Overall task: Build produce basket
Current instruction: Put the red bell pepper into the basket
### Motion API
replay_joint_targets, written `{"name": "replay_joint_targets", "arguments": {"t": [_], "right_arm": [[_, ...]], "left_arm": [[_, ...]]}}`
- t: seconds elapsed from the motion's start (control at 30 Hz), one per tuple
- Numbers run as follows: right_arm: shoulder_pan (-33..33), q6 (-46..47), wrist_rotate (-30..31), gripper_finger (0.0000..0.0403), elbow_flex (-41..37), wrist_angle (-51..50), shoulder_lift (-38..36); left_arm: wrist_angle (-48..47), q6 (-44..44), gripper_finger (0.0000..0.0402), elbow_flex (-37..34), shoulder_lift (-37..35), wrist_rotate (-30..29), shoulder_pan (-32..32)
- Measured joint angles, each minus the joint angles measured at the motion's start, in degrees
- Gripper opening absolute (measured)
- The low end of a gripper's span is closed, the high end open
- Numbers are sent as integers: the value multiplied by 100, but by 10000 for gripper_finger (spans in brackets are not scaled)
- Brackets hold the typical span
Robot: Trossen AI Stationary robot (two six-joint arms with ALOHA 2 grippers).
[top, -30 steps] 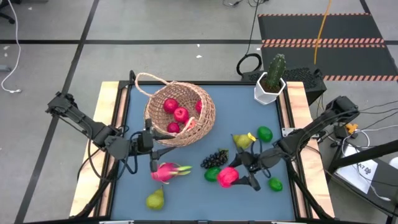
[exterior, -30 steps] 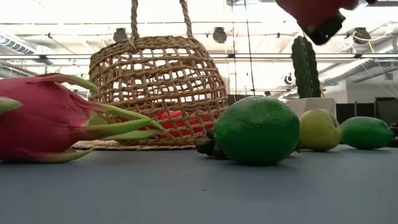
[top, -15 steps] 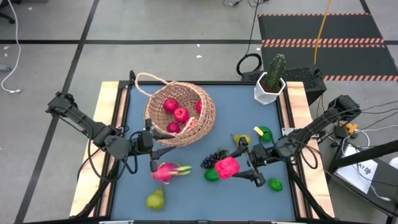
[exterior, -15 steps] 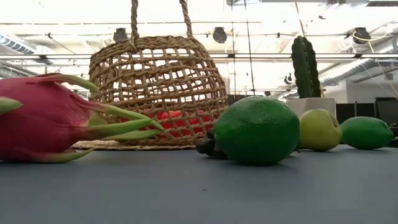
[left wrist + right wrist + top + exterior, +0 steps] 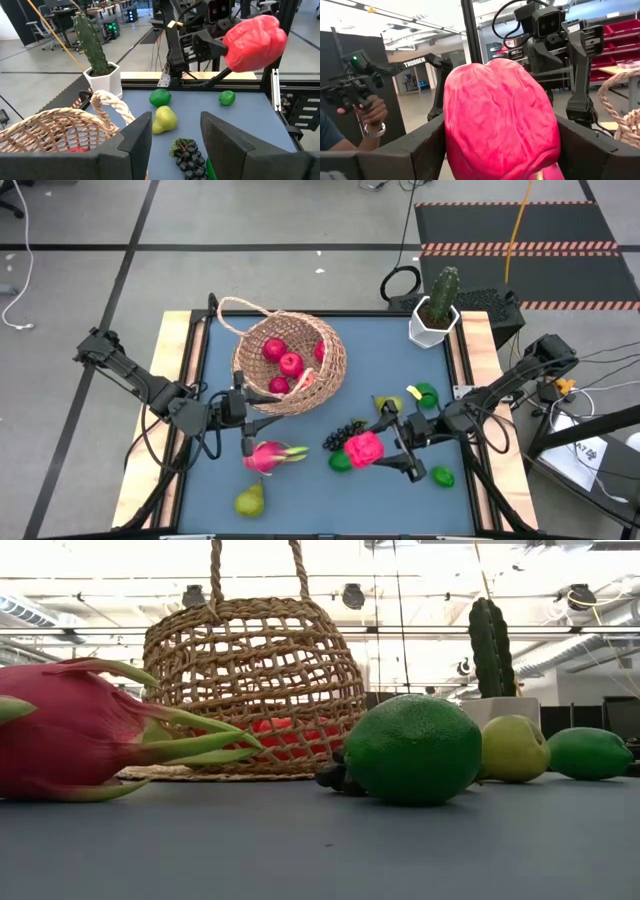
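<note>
While a pink fruit (image 5: 365, 449) is gripped by the right gripper (image 5: 385, 455), loading is partly done.
Red fruits sit in the basket (image 5: 290, 365) upper-centre; pears, limes, grapes, dragon fruit remain; the left gripper (image 5: 243, 420) is parted, empty.

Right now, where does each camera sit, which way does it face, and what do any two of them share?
High view: above the table, looking straight down; both arms, basket.
Low view: at tabletop height, looking level across at dragon fruit, lime; no arm shows.
Left wrist view: on the left arm, past its open tool toward the right arm.
Right wrist view: behind the right tool, shut on a pink fruit.
Shared: both wrist views show that pink fruit; the cactus shows high and low.
</note>
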Motion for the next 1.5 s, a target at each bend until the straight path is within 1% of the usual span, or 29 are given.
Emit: {"name": "replay_joint_targets", "arguments": {"t": [0.17,0.33,0.47,0.57,0.67,0.77,0.93,1.13,1.5], "right_arm": [[-5,-174,-4,300,0,666,442],[-11,-456,-15,300,0,1811,1019],[-38,-581,-21,300,0,2491,1483],[-85,-519,-22,300,0,2818,1660],[-113,-421,-36,300,0,3078,1679],[-114,-388,-50,300,0,3135,1634],[-111,-294,-351,300,0,3176,1489],[-111,-298,-492,300,0,3194,1480],[-118,-451,-487,300,0,3072,1480]], "left_arm": [[0,-1,170,0,0,1,-1],[0,10,170,0,0,1,0],[2,24,170,0,0,1,0],[2,18,170,0,0,3,0],[2,3,170,0,0,5,0],[2,3,170,0,0,8,0],[2,-4,170,0,0,12,0],[2,-36,170,0,0,12,0],[0,-12,170,0,0,12,0]]}}
